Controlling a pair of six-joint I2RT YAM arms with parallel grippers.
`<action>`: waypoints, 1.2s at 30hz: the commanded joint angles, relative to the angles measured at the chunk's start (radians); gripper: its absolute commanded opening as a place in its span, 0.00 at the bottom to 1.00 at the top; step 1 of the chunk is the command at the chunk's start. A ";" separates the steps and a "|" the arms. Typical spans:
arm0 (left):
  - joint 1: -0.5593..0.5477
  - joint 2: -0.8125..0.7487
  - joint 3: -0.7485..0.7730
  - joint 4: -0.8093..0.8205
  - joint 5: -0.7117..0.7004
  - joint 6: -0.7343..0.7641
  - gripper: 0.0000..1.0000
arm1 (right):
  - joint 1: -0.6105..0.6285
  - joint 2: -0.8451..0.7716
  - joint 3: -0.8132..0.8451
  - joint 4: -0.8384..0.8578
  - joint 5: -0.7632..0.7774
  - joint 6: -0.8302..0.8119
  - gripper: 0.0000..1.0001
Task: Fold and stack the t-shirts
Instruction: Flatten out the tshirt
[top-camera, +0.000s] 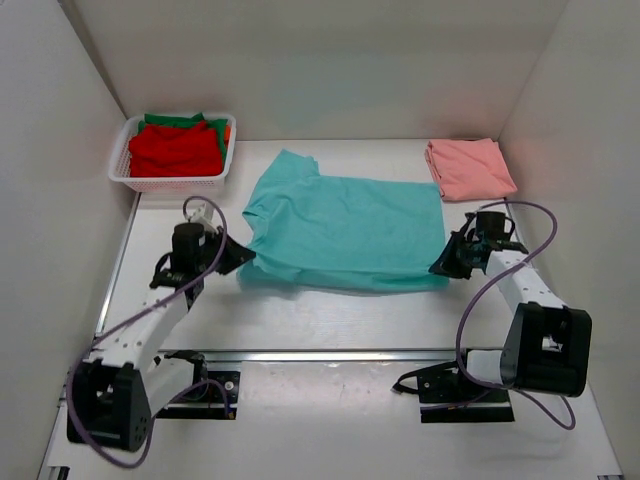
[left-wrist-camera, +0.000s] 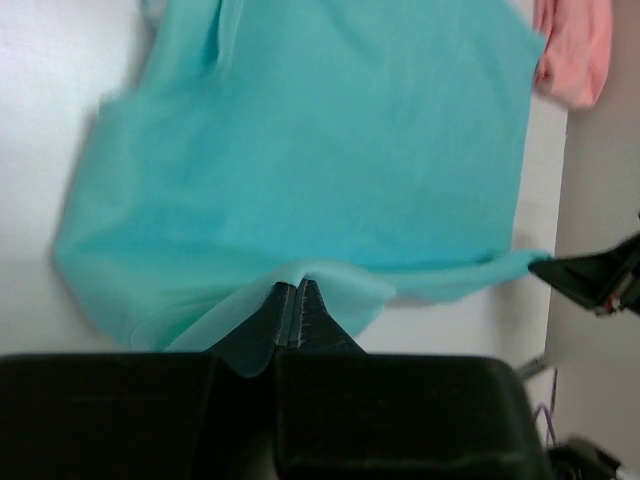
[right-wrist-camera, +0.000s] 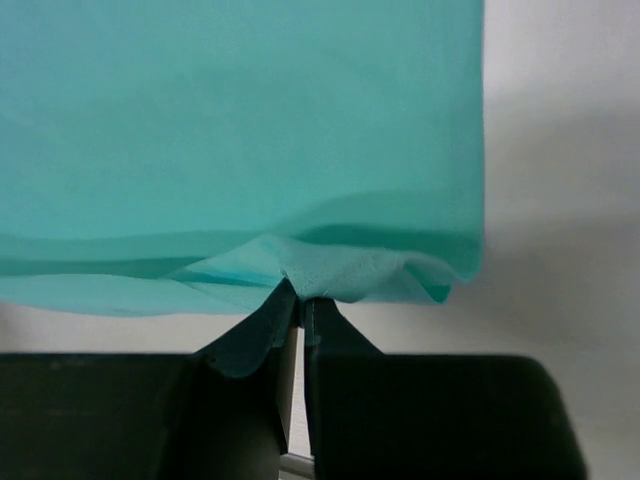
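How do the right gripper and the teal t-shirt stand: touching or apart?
Touching. Right wrist view shows the right gripper shut on the edge of the teal t-shirt.

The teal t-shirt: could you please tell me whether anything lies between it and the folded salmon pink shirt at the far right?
Nothing visible does. Only bare table separates the teal t-shirt from the salmon pink shirt. The left gripper and right gripper are shut on its near edge.

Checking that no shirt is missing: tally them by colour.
Teal shirt: 1
Pink shirt: 1
Red shirt: 1
Green shirt: 1
Orange shirt: 1
Total: 5
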 joint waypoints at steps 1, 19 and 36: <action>0.050 0.211 0.299 0.078 -0.016 0.102 0.00 | 0.004 0.077 0.230 0.102 -0.063 0.011 0.00; 0.041 0.216 0.546 -0.031 0.071 0.255 0.00 | -0.032 0.081 0.415 0.199 -0.186 0.030 0.00; -0.067 -0.435 -0.188 -0.194 0.050 0.097 0.00 | -0.001 -0.241 -0.130 -0.086 -0.023 0.080 0.00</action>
